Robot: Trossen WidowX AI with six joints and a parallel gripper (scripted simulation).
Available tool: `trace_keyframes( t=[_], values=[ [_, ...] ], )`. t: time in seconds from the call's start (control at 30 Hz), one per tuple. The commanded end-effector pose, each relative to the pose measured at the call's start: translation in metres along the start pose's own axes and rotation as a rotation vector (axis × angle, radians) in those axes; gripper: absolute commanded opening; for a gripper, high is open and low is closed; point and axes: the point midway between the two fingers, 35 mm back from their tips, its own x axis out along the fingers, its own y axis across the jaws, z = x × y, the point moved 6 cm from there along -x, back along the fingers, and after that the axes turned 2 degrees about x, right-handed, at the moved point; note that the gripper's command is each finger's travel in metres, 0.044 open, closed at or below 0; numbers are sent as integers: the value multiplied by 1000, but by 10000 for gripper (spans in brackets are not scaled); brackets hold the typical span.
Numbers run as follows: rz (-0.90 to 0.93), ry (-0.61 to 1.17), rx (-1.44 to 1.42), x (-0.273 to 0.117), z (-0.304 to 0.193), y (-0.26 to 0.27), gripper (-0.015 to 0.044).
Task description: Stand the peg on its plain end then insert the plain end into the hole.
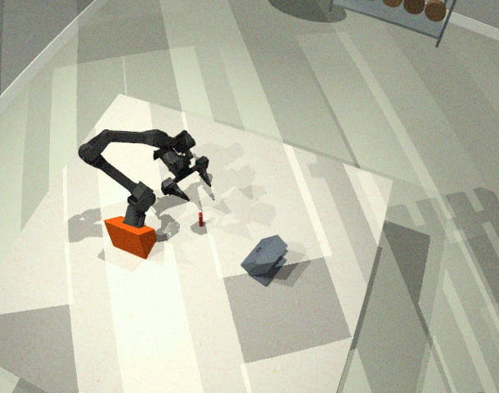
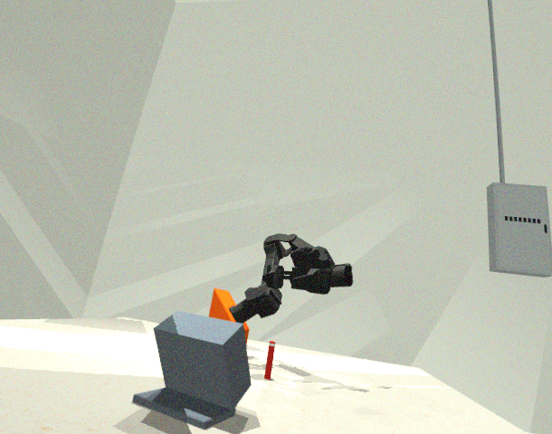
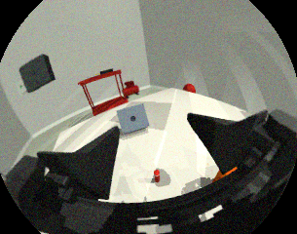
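Note:
The red peg [image 1: 200, 221] [image 2: 269, 362] [image 3: 157, 178] stands upright on the table by itself, its white band near the top and its plain end down. My gripper [image 1: 199, 192] [image 3: 154, 123] is wide open and empty, raised above the peg and clear of it. In the wrist view the peg shows low between the two fingers. The blue-grey sloped panel [image 1: 267, 252] [image 2: 195, 362] [image 3: 126, 122] stands farther out from the arm's base than the peg. Its one dark hole [image 1: 258, 249] [image 3: 132, 118] shows empty in its face; the exterior camera sees the panel from behind.
The arm's orange base block [image 1: 133, 241] [image 2: 219, 303] stands on the table [image 1: 152, 330] beside the peg. A red frame [image 3: 109, 106] shows beyond the panel in the wrist view. A grey wall box [image 2: 519, 247] and a rack [image 1: 393, 19] are far off in the background.

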Motion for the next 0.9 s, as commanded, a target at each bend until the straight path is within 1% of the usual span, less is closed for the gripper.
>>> trace_keyframes(
  t=[0.0,0.43,0.87],
  values=[
    [-51,51,-79,3,-2,0,440],
    [-264,334,-331,21,-19,-3,440],
    [-390,707,-435,38,-30,-7,440]
  ],
)
